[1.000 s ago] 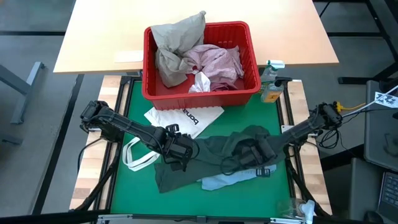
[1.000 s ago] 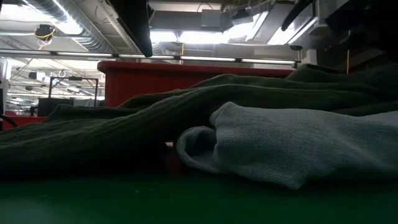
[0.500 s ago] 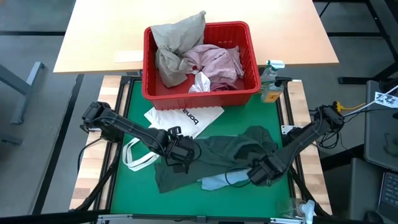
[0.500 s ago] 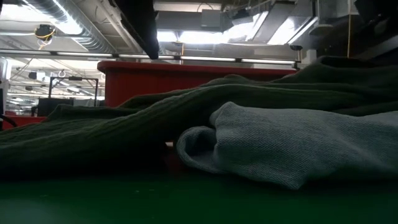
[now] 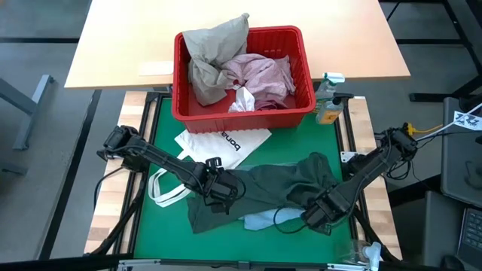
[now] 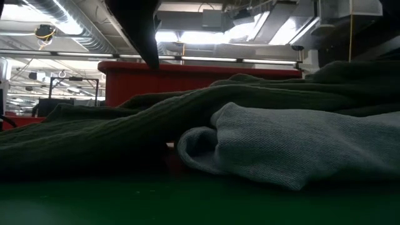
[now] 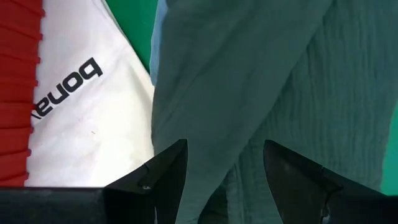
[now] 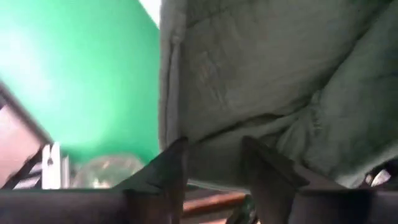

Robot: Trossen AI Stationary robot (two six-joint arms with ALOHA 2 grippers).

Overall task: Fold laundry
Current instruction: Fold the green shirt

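Two garments on the bench: dark grey-green garment (image 5: 275,188), soft, light, limp; grasp at edges. Left end effector (image 5: 219,197) wide over it; right end effector (image 5: 318,218) parted, empty at its hem.

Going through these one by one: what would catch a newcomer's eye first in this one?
First the red slotted basket at the mat's far edge, heaped with beige and pink garments. Next the dark grey-green garment sprawled across the green mat, a light blue piece poking out from under its near edge, with both end effectors above it: the left end effector at its left side, open, the right end effector at its near right edge.
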